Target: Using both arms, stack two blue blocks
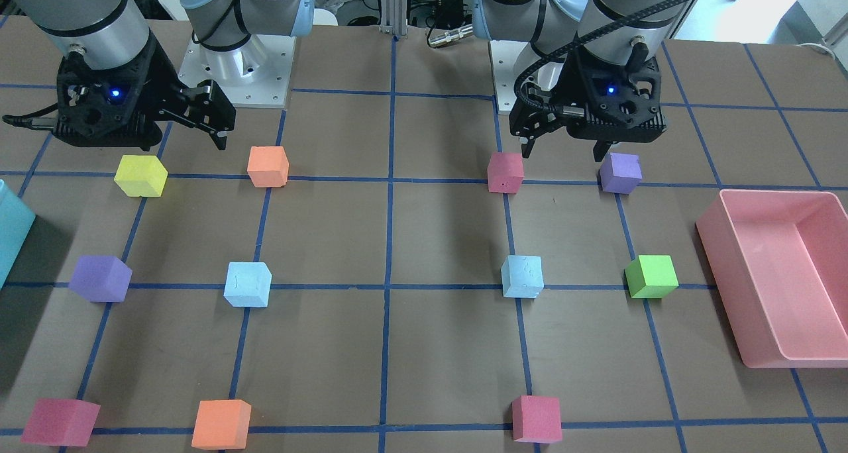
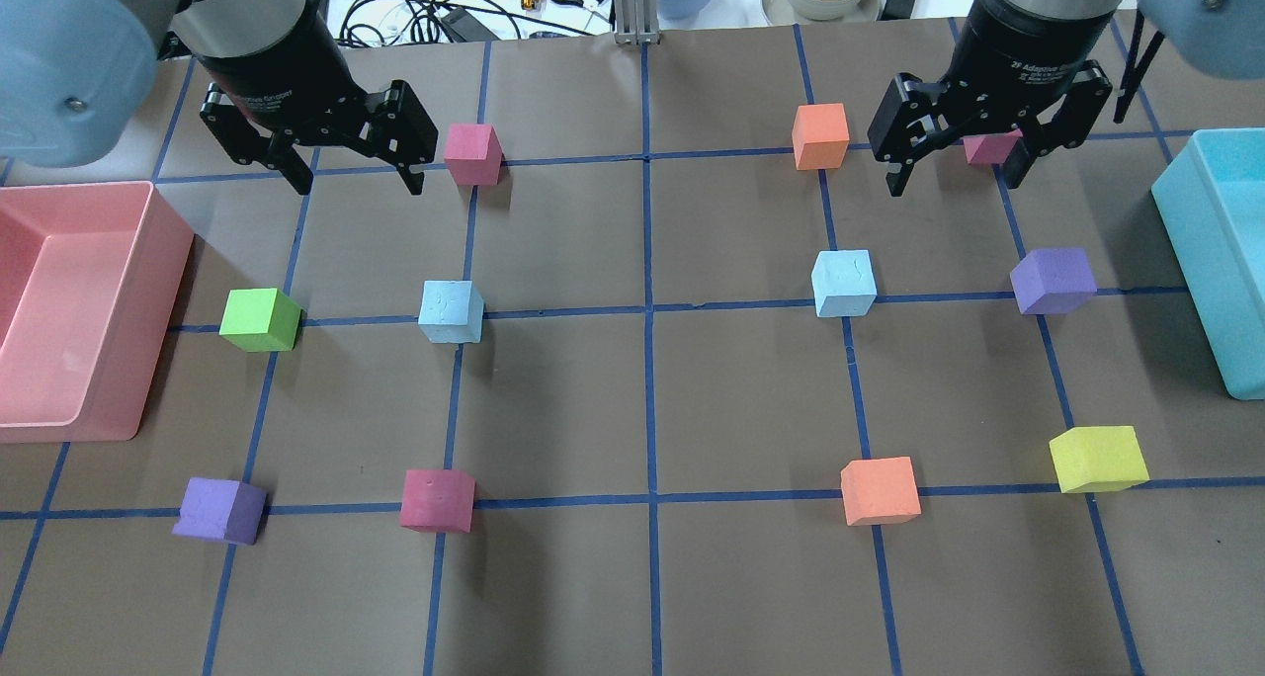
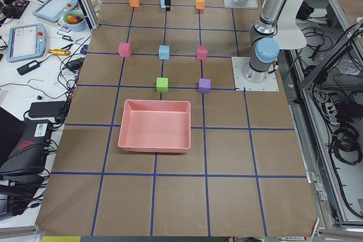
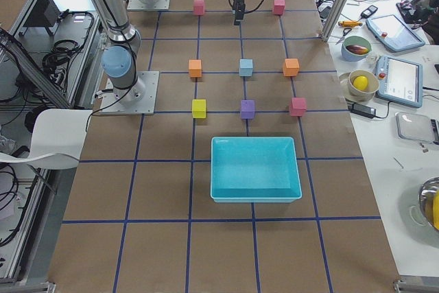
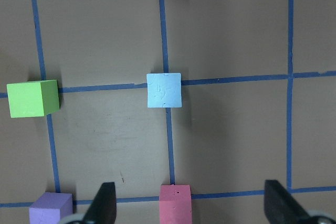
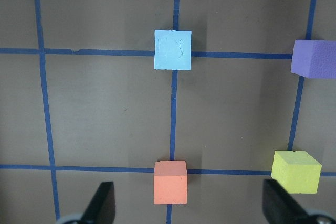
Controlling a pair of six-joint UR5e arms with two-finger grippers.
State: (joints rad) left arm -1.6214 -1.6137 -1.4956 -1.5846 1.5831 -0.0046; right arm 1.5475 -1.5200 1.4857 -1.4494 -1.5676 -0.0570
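Nothing stacked yet: left blue block (image 2: pixel 452 311) and right blue block (image 2: pixel 844 283) on desk (image 2: pixel 741 409), well apart, untouched. Both left fingers (image 2: pixel 407 157) and right fingers (image 2: pixel 901 157) spread, empty, raised off desk. Grasp, lift, stacking all remain.

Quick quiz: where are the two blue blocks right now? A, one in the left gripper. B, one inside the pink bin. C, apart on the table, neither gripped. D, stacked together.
C: one blue block and the other blue block sit apart on the table, while the left gripper and right gripper hang open and empty.
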